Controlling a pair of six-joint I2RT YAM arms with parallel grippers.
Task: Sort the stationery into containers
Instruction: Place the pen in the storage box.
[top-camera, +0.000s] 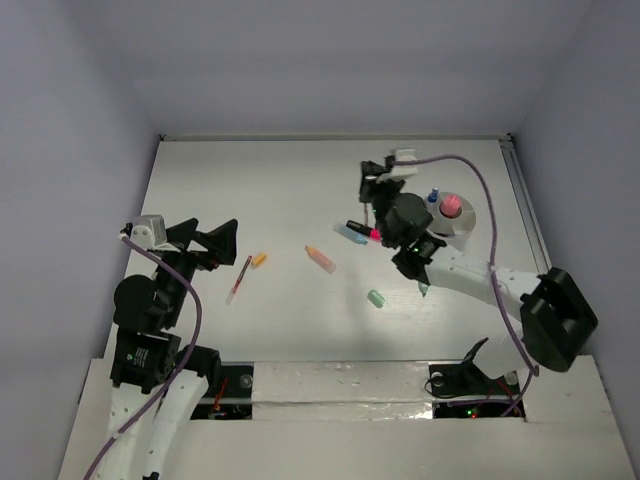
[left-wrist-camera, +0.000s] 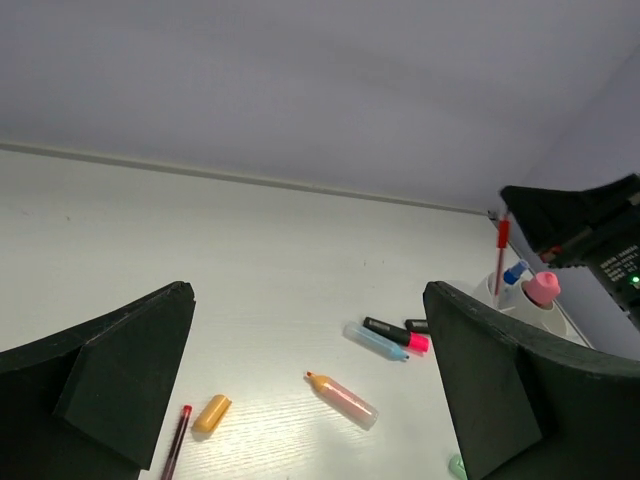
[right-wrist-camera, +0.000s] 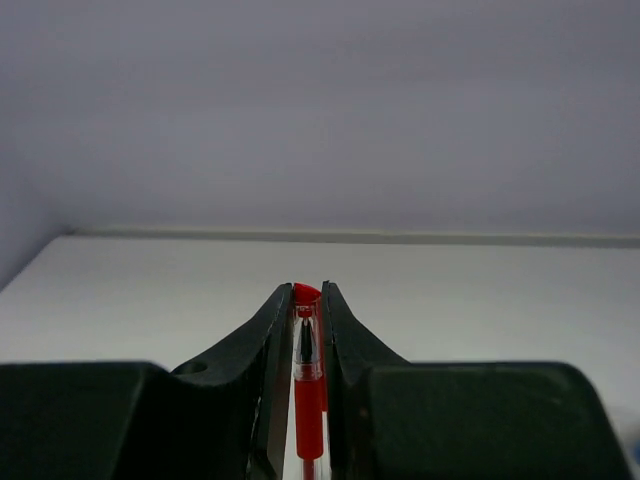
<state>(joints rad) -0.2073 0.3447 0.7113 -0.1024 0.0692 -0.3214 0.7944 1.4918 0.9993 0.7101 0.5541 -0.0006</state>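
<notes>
My right gripper is shut on a thin red pen and holds it upright in the air, just left of the round whitish cup. The cup holds a pink-capped bottle and a small blue item. In the left wrist view the held pen hangs beside the cup. My left gripper is open and empty, above the table's left side. On the table lie a second red pen, an orange cap, an orange marker, a blue marker, a pink marker and a mint cap.
A small green item lies partly under my right arm. Grey walls close the table at the back and on both sides. A metal rail runs along the right edge.
</notes>
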